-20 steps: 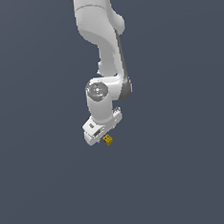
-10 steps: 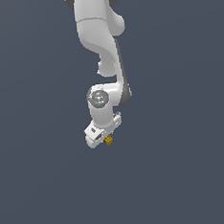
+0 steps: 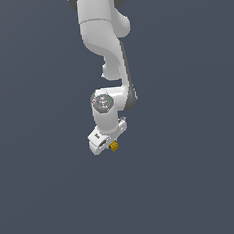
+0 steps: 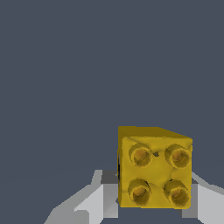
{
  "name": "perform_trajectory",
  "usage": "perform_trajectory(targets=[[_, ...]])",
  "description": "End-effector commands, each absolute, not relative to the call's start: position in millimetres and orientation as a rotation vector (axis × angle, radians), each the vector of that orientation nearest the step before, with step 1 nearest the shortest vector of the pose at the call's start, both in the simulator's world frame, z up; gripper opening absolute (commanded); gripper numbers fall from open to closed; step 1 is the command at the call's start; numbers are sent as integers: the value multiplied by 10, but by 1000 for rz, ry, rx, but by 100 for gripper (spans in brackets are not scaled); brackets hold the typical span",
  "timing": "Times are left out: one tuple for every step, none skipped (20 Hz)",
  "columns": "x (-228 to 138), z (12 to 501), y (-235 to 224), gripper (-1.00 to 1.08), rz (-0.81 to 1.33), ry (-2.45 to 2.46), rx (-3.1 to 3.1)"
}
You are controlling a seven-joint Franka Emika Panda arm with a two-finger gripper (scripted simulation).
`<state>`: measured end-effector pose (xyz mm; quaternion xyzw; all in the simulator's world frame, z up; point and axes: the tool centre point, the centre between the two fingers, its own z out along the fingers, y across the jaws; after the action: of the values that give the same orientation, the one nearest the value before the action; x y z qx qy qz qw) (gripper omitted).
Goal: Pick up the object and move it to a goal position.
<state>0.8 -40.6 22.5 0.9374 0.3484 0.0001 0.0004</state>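
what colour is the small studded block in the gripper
Yellow-orange, four round studs; the small studded block shows best in the wrist view.

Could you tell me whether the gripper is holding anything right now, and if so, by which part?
Yes: the gripper holds the small yellow block, its fingers pressing the block's two opposite side faces, the studded face toward the wrist camera.

A bare simulated scene, not a real room: flat, uniform slate-grey fills every part of both views with no walls, furniture or visible floor edge. The white arm (image 3: 104,50) is smoothly rendered, hanging from the frame's top centre.
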Motion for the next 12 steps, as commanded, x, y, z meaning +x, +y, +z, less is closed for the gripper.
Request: perform_trajectory(targets=[[8,224,-397,-100,0,1096,2944],[10,234,-391,-100,0,1096,2944],[14,251,-381,-100,0,1096,2944],[20,275,-367,-100,0,1096,2944],[27,305,-349,-100,0,1096,2944],[35,341,-327,-100,0,1096,2944],[46,384,-302,-100,0,1096,2944],[57,433,-273,-100,0,1096,2944],[70,488,-241,-100,0,1096,2944],[85,548,-206,-100,0,1096,2944],[101,614,-167,-100,0,1096,2944],[118,686,-125,-100,0,1096,2944]])
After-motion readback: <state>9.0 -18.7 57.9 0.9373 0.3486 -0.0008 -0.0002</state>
